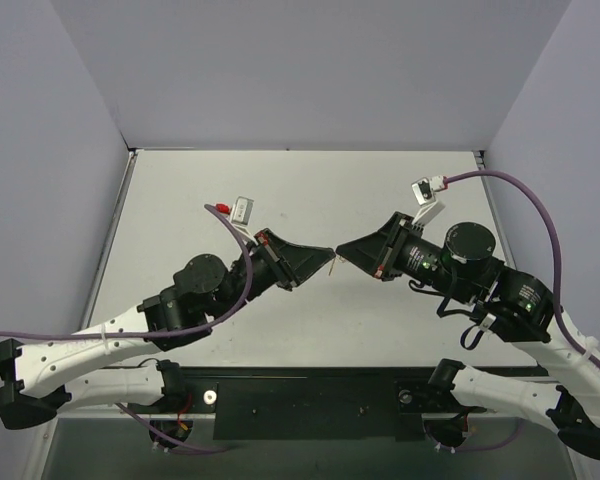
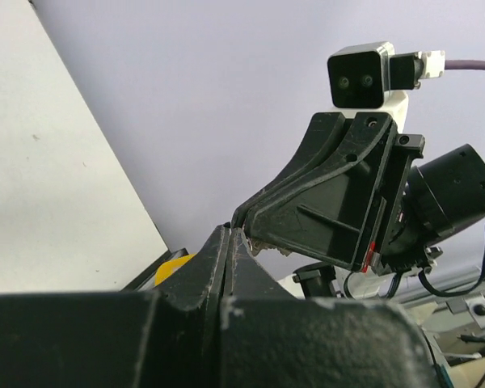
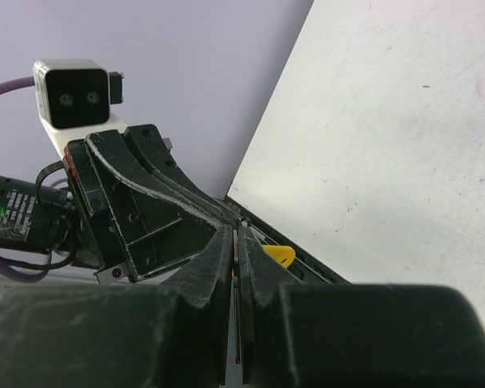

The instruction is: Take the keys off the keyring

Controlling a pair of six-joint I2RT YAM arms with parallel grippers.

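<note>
Reaching in from the near edge, both arms meet over the middle of the counter [image 1: 310, 185], the left claw [image 1: 323, 260] and right claw [image 1: 344, 250] pointed at each other with their tips all but touching. Each claw is closed — in its own wrist view the two fingers lie pressed together with only a hairline slit between them. The keyring [image 3: 279, 255] shows as a small yellow-orange piece just beside the meeting tips, apparently held up off the counter. From above it is only a thin orange sliver on the near side of the tips. Which claw actually pinches it I cannot tell, and the key is too small and too hidden behind the fingers to pick out.

By the look of it this is the separating step, with one claw on each part, ready to work the key off the loop. The next move probably calls for a small, careful pull or twist apart — firm grip on both sides and little travel, since a slip could drop one or both pieces.

Beyond the claws the counter is a plain pale sheet with a few faint specks. It runs to a far edge where it meets bare lilac-grey walls [image 1: 300, 70] at the back, left and right.
</note>
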